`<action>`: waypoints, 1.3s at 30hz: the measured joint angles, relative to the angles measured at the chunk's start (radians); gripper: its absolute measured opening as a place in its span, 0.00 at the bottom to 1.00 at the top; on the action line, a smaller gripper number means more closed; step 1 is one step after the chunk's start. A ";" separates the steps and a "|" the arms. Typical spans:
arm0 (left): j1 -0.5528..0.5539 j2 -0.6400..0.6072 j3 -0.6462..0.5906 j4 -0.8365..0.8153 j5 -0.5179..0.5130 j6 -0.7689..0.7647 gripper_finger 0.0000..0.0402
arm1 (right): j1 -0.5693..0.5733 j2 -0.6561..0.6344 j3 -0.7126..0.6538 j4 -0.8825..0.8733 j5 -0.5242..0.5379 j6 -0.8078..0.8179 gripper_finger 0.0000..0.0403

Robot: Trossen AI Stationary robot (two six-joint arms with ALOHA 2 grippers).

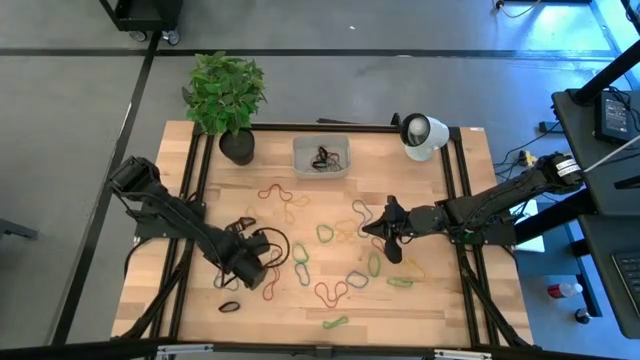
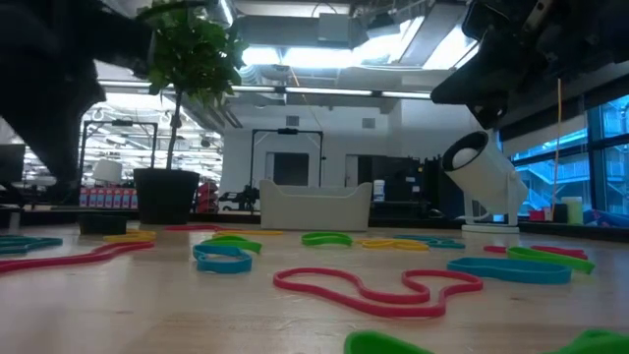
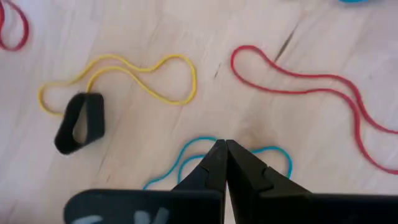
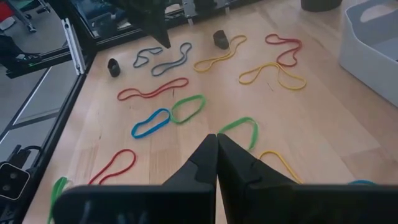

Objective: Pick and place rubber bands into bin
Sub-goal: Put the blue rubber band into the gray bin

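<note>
Rubber bands [image 1: 330, 292]: lay scattered loose across the wooden counter [image 1: 440, 300], several more inside the bin.
Left tool [image 3: 225, 149]: fingers pressed together, tips above a blue band [image 3: 186, 155]; whether the band was pinched, cannot tell.
Near left tool: yellow band [image 3: 124, 71], black band [image 3: 79, 122], red band [image 3: 311, 87].
Right tool [image 4: 216, 138]: fingers pressed together, empty, above mid-counter.
Bin [image 1: 321, 156]: at the far edge, between plant pot [image 1: 237, 147] and white camera [image 1: 423, 136].
</note>
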 joint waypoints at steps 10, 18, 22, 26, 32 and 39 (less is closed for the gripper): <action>0.014 0.000 -0.101 -0.019 0.069 -0.105 0.10 | 0.001 0.000 0.000 -0.004 0.000 0.015 0.02; 0.038 -0.008 -0.255 0.170 0.095 -0.084 0.26 | 0.002 0.000 0.000 -0.005 0.000 -0.002 0.02; 0.038 -0.015 -0.289 0.201 0.092 -0.078 0.25 | 0.002 0.000 0.000 -0.004 0.000 -0.002 0.02; 0.038 -0.012 -0.285 0.210 0.105 -0.036 0.08 | 0.002 0.000 0.000 -0.004 0.000 -0.004 0.02; 0.040 0.005 -0.213 0.151 0.101 0.002 0.01 | 0.002 0.000 0.000 -0.003 0.000 -0.005 0.02; 0.039 0.002 -0.041 0.044 0.020 0.098 0.01 | 0.002 0.000 0.000 -0.002 0.000 -0.005 0.02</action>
